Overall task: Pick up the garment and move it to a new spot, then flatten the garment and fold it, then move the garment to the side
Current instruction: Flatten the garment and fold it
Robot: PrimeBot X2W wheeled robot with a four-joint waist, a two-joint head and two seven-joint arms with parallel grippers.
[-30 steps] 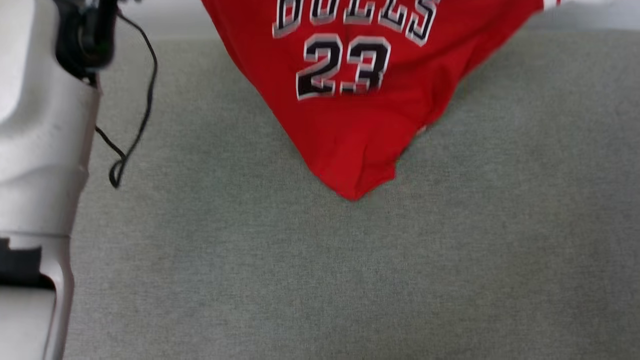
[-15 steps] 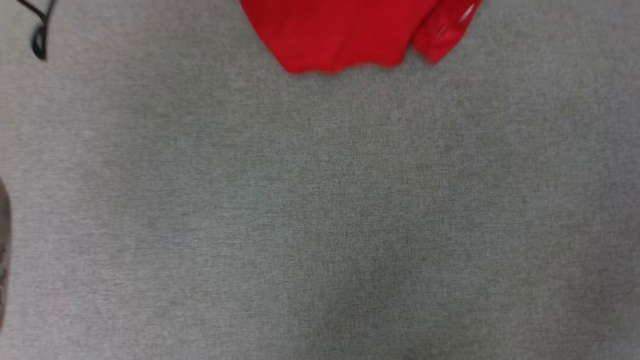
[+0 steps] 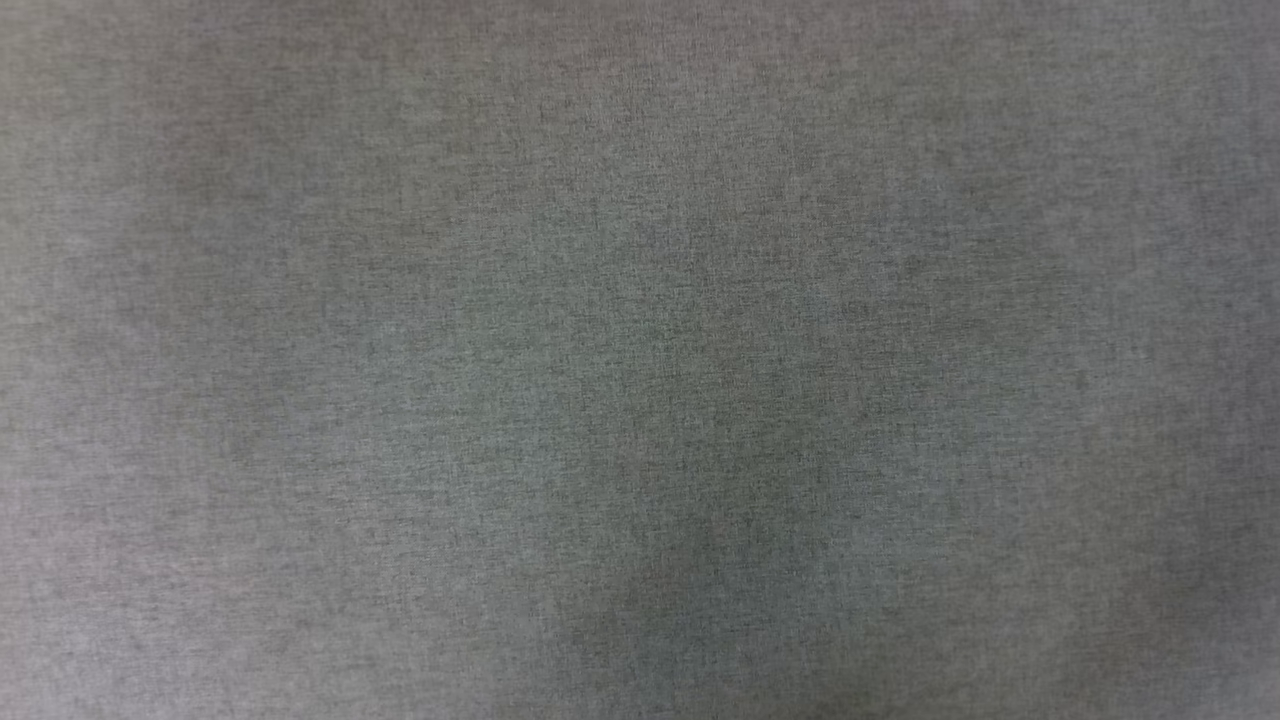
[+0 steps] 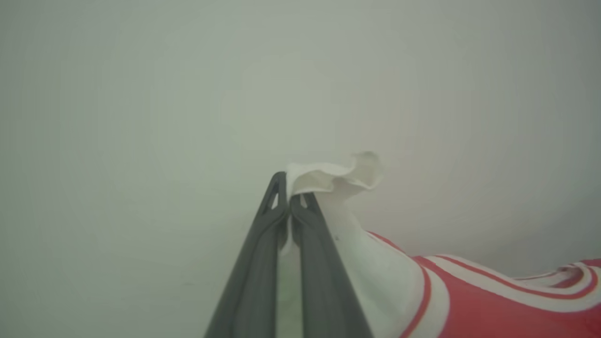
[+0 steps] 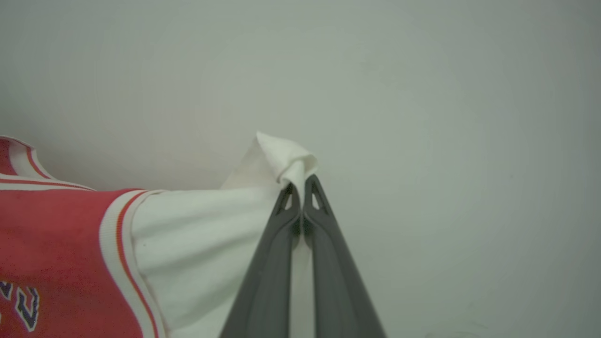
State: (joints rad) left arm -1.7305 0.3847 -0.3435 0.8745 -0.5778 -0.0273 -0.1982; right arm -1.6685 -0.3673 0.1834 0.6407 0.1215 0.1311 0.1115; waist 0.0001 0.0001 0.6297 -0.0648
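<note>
My left hand (image 4: 288, 206) clamped on a white sleeve (image 4: 375, 272) of the red stripe-trimmed jersey shirt (image 4: 493, 310), my right hand (image 5: 300, 195) gripping the other sleeve (image 5: 202, 234)

Grey woven fabric surface (image 3: 640, 360), faintly mottled, head view; plain pale backdrop (image 4: 141, 94), wrist views.

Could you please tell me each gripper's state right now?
Left gripper: shut on a white sleeve of the garment.
Right gripper: shut on the garment's white cloth too.
</note>
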